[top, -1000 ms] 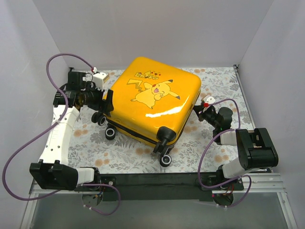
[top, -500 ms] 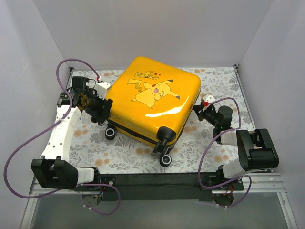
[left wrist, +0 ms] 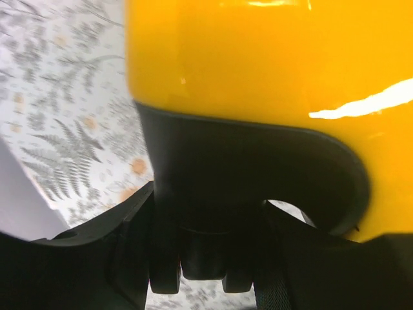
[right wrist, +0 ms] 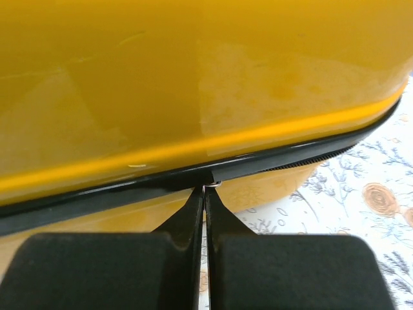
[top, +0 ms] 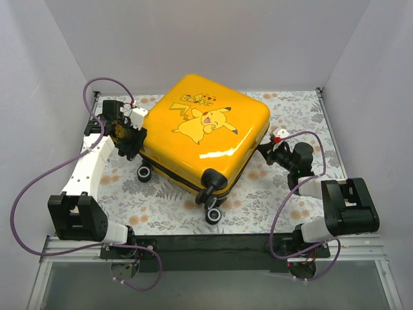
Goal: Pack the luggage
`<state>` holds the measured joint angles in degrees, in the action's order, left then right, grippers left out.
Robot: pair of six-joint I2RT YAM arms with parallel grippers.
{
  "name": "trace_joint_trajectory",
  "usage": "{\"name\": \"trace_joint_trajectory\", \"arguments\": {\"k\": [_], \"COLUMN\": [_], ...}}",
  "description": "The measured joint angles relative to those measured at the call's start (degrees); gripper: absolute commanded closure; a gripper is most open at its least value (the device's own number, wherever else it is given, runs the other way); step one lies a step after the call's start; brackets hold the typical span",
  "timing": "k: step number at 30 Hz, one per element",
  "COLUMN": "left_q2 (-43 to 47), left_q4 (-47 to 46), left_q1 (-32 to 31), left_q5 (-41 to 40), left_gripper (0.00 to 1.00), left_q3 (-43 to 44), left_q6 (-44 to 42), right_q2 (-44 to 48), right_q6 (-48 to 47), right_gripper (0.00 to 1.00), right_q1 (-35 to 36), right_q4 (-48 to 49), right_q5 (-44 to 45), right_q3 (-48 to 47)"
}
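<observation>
Here the closed luggage (top: 206, 139) lies lid-up on the floral cloth (top: 168, 206). The right gripper (right wrist: 204, 192) is pinched together at its zipper seam (right wrist: 284, 161). The left gripper (top: 133, 143) straddles a wheel mount (left wrist: 258, 174), and whether it clamps it is unclear.

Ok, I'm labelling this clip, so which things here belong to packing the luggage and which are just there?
Part of the job: yellow suitcase; left gripper, at its wheeled corner; right gripper, shut at its zipper seam.
Just there: floral table cover; grey enclosure walls.
</observation>
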<state>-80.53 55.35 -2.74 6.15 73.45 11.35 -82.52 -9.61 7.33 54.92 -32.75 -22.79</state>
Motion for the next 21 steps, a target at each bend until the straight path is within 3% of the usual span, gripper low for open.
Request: {"name": "trace_joint_trajectory", "arguments": {"k": [6, 7, 8, 10, 11, 13, 14, 21], "left_q2": [-13.18, -17.16, -21.11, -28.74, -31.8, -35.15, -35.3, -23.45], "left_q4": [-10.54, -10.86, -11.19, -11.28, -11.63, -12.52, -12.98, -10.45], "left_q1": [2.67, 2.93, 3.13, 3.34, 3.37, 3.41, 3.56, 4.52], "left_q5": [-0.9, -0.04, 1.03, 3.56, 4.72, 6.97, 7.65, 15.28], "left_gripper": [1.0, 0.95, 0.83, 0.69, 0.45, 0.25, 0.2, 0.17], "left_q3": [10.32, 14.51, 18.97, 28.22, 32.0, 36.02, 36.11, 30.34], "left_q6": [-3.15, -3.74, -4.35, -5.09, -4.87, -2.23, 0.22, 5.25], "right_q2": [3.87, 4.39, 4.74, 5.03, 5.05, 5.03, 4.98, 4.79], "right_q6": [2.45, 3.04, 3.65, 4.48, 5.05, 6.1, 6.78, 9.88], "right_gripper": [0.99, 0.99, 0.99, 0.99, 0.99, 0.99, 0.99, 0.99], "right_q1": [5.31, 6.82, 8.28, 11.41, 13.16, 16.76, 17.94, 20.52], "right_q4": [-2.54, -2.58, -2.6, -2.64, -2.56, -2.58, -2.86, -5.88], "right_q5": [7.13, 9.38, 11.65, 16.41, 18.84, 23.58, 25.66, 33.92], "right_q3": [1.55, 1.81, 1.92, 1.95, 1.92, 1.84, 1.68, 0.63]}}
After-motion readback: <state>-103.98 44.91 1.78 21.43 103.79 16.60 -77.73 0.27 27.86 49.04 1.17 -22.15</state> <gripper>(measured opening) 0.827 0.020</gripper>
